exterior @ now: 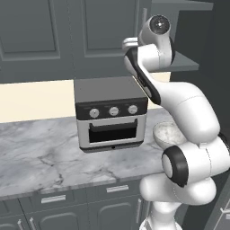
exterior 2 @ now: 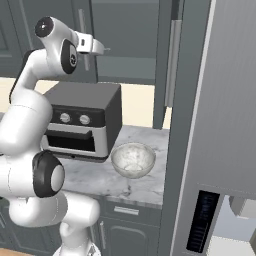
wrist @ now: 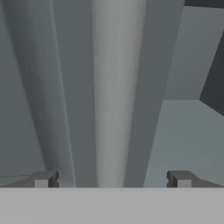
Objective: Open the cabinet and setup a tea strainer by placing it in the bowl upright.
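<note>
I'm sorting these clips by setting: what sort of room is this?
A kitchen, rendered in simulation: a toaster oven and a marbled bowl sit on a marble counter, with dark grey cabinets above and below.

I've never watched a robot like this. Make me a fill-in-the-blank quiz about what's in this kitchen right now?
1. The marbled bowl sits on the countertop beside the toaster ____.
2. The gripper has its jaws ____, either side of a silver bar handle.
3. The bowl holds ____.
4. The toaster oven has ____ round knobs.

Missing words: oven; open; nothing; three
</note>
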